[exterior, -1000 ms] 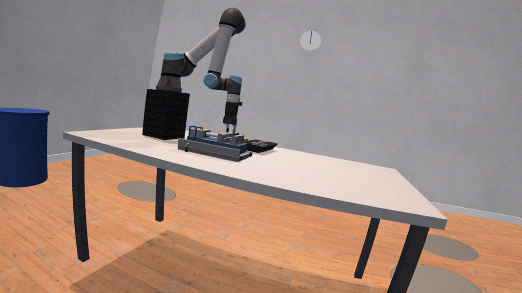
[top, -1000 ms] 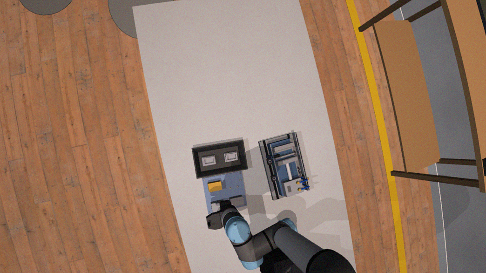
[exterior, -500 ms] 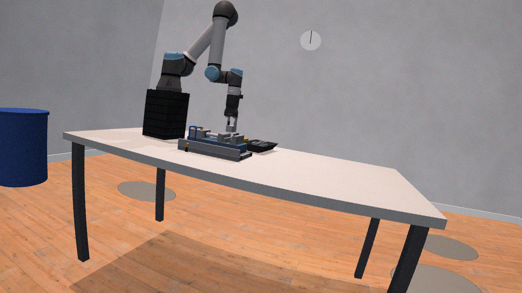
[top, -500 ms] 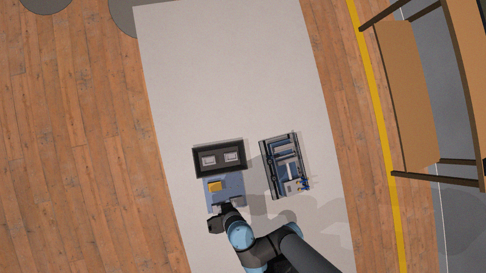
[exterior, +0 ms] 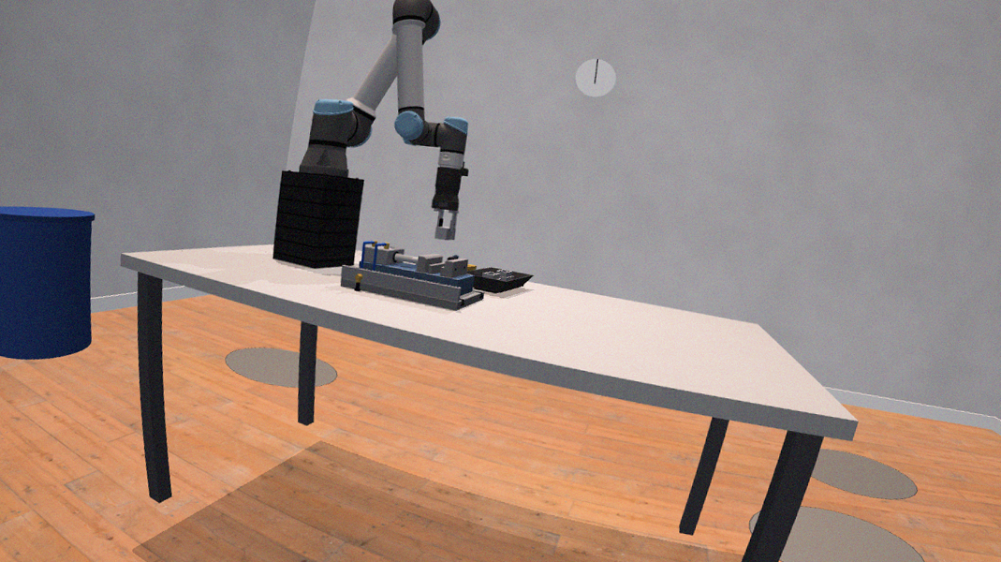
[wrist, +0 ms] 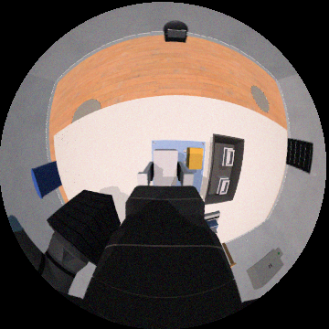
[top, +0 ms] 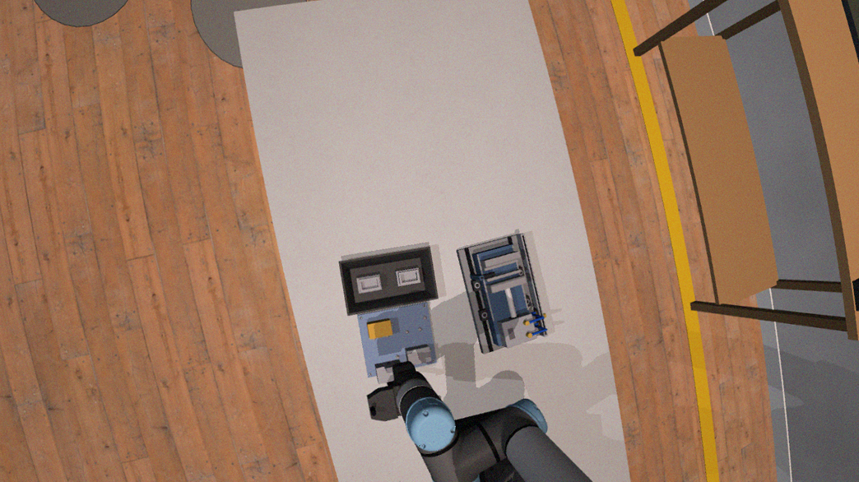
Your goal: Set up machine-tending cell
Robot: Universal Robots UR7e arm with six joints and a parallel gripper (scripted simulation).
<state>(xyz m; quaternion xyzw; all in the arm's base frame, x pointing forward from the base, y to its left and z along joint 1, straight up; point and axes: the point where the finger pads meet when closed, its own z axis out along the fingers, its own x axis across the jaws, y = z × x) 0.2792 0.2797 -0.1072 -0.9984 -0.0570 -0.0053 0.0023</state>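
The gripper pinches 1 aluminium blank, held in the air directly above the infeed plate. Beyond it, carry the blank level across to the vise, then lower it straight onto the 2 low bars, long side toward the fixed jaw.

I count one grey block between my fingers, one yellow block on the one blue plate, two pocketed parts in the one black tray, and one vise.

Grey aluminium blank aloft over infeed plate
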